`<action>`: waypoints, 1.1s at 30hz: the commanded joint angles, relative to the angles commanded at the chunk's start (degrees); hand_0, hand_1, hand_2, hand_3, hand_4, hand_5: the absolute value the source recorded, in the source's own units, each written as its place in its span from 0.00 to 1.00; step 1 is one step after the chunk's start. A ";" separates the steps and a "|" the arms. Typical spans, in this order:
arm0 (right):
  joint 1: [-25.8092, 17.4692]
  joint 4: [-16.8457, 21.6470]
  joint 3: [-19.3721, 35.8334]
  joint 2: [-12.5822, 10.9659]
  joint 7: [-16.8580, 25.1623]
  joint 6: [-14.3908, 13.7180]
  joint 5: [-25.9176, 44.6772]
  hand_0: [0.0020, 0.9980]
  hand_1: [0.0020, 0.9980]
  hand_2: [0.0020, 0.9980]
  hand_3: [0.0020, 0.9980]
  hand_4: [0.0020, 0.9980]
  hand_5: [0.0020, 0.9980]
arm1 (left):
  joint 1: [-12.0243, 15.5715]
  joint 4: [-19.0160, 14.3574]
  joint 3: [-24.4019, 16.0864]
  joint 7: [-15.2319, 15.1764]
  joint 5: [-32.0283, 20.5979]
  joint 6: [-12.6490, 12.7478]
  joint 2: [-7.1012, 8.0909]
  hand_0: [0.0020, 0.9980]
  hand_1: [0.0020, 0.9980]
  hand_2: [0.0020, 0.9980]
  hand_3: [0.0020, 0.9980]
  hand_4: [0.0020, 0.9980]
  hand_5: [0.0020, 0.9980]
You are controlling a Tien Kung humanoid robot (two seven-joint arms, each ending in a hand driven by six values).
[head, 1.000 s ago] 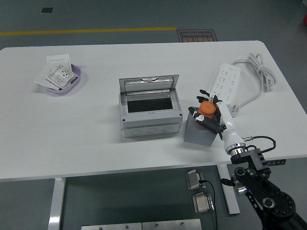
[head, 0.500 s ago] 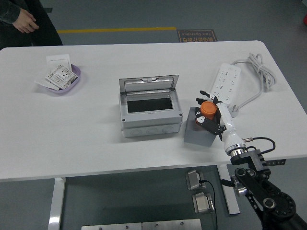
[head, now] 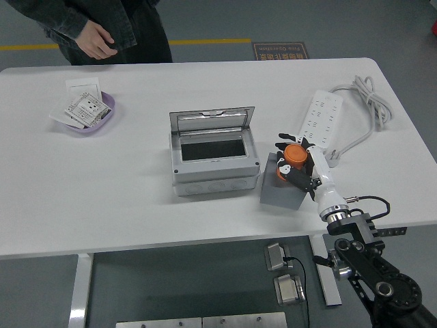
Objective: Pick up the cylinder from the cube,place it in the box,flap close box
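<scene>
White table (head: pixel 136 205) filled most of the view, and grey floor with a yellow line showed behind it. Near the middle of the table stood a grey box (head: pixel 214 160) with its lid (head: pixel 212 120) raised at the back, so the dark inside was open to see. Just to the right of the box stood a grey cube (head: pixel 281 189), close to it but whether they touched could not be told. On top of the cube was an orange cylinder (head: pixel 294 155). The right hand (head: pixel 298 166) came from the lower right corner, and its black fingers (head: pixel 290 175) were curled around the cylinder, clamped on it, while the cylinder was at the cube's top. A white power strip (head: pixel 322 121) with its cable lay further right, apart from the cube. At the far left a purple bowl (head: pixel 87 114) held some small packets. A person (head: pixel 102 31) in dark clothes stood at the far left side, one hand hanging above the table edge and holding nothing.
</scene>
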 joint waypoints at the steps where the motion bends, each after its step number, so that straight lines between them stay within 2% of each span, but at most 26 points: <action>1: 0.03 0.10 0.03 -0.05 -0.02 -0.03 0.01 0.77 0.67 0.61 0.57 0.00 0.00 | 0.00 0.00 0.02 -0.01 -0.04 0.01 0.01 0.64 0.70 0.68 0.73 0.80 0.53; 5: 0.28 0.66 0.23 -0.30 -0.03 -0.16 0.00 0.77 0.67 0.61 0.57 0.00 0.00 | -0.02 0.00 0.08 -0.04 -0.14 0.07 0.03 0.64 0.70 0.68 0.73 0.80 0.53; 6: 0.36 0.79 0.28 -0.37 -0.03 -0.18 -0.02 0.75 0.63 0.58 0.50 0.07 0.00 | -0.03 0.00 0.09 -0.04 -0.16 0.08 0.02 0.64 0.70 0.68 0.73 0.80 0.53; 11: 0.78 1.82 0.74 -0.81 -0.16 -0.43 -0.43 0.75 0.63 0.58 0.50 0.07 0.00 | -0.10 0.00 0.25 -0.08 -0.33 0.13 0.01 0.64 0.70 0.68 0.73 0.80 0.53; 12: 0.83 2.06 0.83 -0.87 -0.21 -0.48 -0.54 0.73 0.59 0.54 0.44 0.12 0.00 | -0.11 0.00 0.24 -0.08 -0.33 0.13 0.01 0.64 0.70 0.68 0.73 0.80 0.53; 17: 1.25 4.15 1.44 -1.35 -1.07 -1.31 -2.30 0.73 0.59 0.54 0.44 0.12 0.00 | -0.04 0.00 0.06 -0.01 -0.11 0.13 0.01 0.64 0.70 0.68 0.73 0.80 0.53; 23: 3.36 6.88 1.49 -2.82 -3.55 -3.49 -7.58 0.71 0.58 0.54 0.45 0.12 0.00 | 0.15 0.00 -0.39 0.12 0.37 0.14 0.00 0.64 0.70 0.68 0.73 0.80 0.53; 24: 3.85 7.14 1.33 -3.07 -4.03 -3.78 -8.59 0.68 0.55 0.54 0.44 0.11 0.00 | 0.17 0.00 -0.45 0.13 0.45 0.14 0.01 0.64 0.70 0.68 0.73 0.80 0.53; 29: 7.97 7.41 -1.72 -4.61 -8.06 -5.28 -15.34 0.68 0.55 0.54 0.44 0.11 0.00 | 0.21 0.00 -0.81 0.18 0.80 0.18 0.04 0.64 0.70 0.68 0.73 0.80 0.53; 30: 9.10 7.25 -2.80 -4.88 -9.17 -5.48 -17.11 0.39 0.33 0.52 0.44 0.08 0.00 | 0.20 0.00 -0.85 0.18 0.85 0.19 0.06 0.64 0.70 0.68 0.73 0.80 0.53; 33: 12.03 6.55 -5.62 -5.22 -11.96 -5.77 -22.10 0.39 0.33 0.52 0.44 0.08 0.00 | 0.15 0.00 -0.98 0.14 1.02 0.30 0.11 0.64 0.70 0.68 0.73 0.80 0.53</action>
